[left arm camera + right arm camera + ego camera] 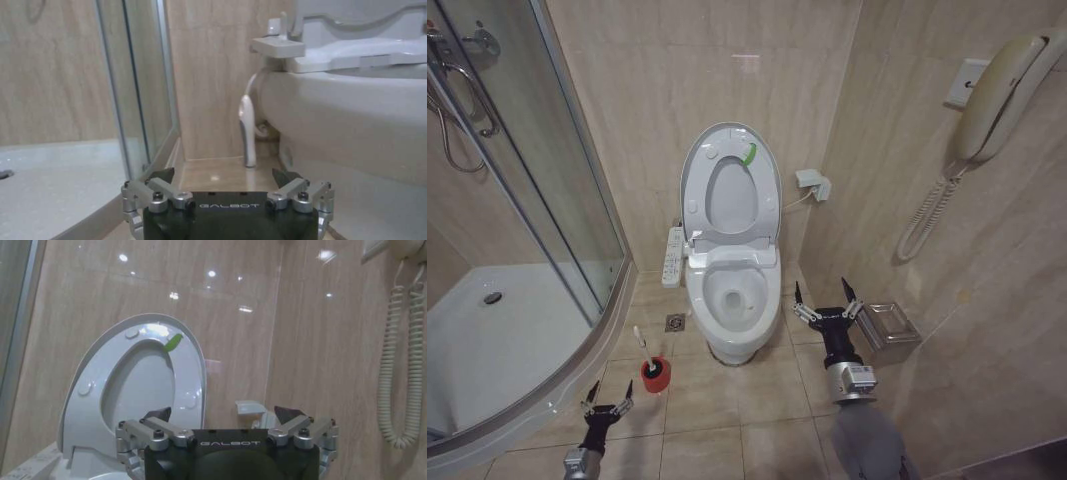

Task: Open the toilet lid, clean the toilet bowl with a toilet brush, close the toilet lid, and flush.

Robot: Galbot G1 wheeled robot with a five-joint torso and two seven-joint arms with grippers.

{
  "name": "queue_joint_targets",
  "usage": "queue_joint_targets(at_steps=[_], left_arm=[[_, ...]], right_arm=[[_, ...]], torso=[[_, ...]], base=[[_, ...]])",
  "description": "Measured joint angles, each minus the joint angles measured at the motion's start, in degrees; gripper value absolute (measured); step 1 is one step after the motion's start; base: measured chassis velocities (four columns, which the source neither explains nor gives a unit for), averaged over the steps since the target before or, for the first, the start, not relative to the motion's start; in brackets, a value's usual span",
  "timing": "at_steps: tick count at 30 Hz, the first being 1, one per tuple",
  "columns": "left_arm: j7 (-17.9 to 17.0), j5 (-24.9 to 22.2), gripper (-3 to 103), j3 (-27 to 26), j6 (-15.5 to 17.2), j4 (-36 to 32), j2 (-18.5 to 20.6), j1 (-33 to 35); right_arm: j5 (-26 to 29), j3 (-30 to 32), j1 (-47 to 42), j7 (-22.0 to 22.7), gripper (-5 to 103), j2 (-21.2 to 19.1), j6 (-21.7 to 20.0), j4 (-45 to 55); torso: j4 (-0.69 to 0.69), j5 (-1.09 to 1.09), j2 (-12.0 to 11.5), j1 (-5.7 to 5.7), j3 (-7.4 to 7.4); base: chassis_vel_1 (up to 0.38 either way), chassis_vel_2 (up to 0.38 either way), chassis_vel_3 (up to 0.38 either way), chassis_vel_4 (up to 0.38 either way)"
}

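The toilet lid (730,190) stands raised against the back wall, its underside with a green strip (173,342) facing me; the right wrist view also has the lid (133,390). Below it the white toilet bowl (733,300) lies uncovered, and its side bulges in the left wrist view (347,125). The toilet brush (643,348) stands in its red cup (655,375) on the floor left of the bowl. My left gripper (607,397) (223,177) hangs open just left of the cup. My right gripper (825,300) (223,415) is open to the right of the bowl, holding nothing.
A curved glass shower enclosure (547,200) with its tray (507,330) fills the left. A button panel (672,258) juts from the seat unit. A floor drain (675,322) lies by the bowl. A metal box (889,328) and a wall phone (997,90) are on the right.
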Motion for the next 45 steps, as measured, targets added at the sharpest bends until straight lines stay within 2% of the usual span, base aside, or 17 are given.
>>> queue_joint_targets(at_steps=[8,18,28,38,39,45], left_arm=[[1.87,-0.7,98,0.15,-0.98,3.5,0.5,-4.14],[4.39,0.15,97,1.45,-1.49,5.32,-1.05,-6.92],[4.0,0.37,97,1.13,-1.89,6.45,-0.31,-8.41],[1.52,1.0,96,1.6,-0.28,7.21,-0.55,-10.11],[1.45,1.02,100,1.65,-0.18,7.36,-0.59,-10.33],[1.52,1.1,100,1.85,-0.01,8.41,-0.58,-11.42]], right_arm=[[0.0,0.0,0.0,0.0,100,0.0,0.0,0.0],[0.0,0.0,0.0,0.0,100,0.0,0.0,0.0],[0.0,0.0,0.0,0.0,100,0.0,0.0,0.0],[0.0,0.0,0.0,0.0,100,0.0,0.0,0.0],[0.0,0.0,0.0,0.0,100,0.0,0.0,0.0],[0.0,0.0,0.0,0.0,100,0.0,0.0,0.0]], torso=[[0.0,-0.01,0.0,0.0,0.0],[0.0,-0.01,0.0,0.0,0.0],[0.0,0.0,0.0,0.0,0.0],[0.0,0.0,0.0,0.0,0.0],[0.0,0.0,0.0,0.0,0.0],[0.0,-0.01,0.0,0.0,0.0]], base=[[0.0,0.0,0.0,0.0],[0.0,0.0,0.0,0.0],[0.0,0.0,0.0,0.0],[0.0,0.0,0.0,0.0],[0.0,0.0,0.0,0.0],[0.0,0.0,0.0,0.0]])
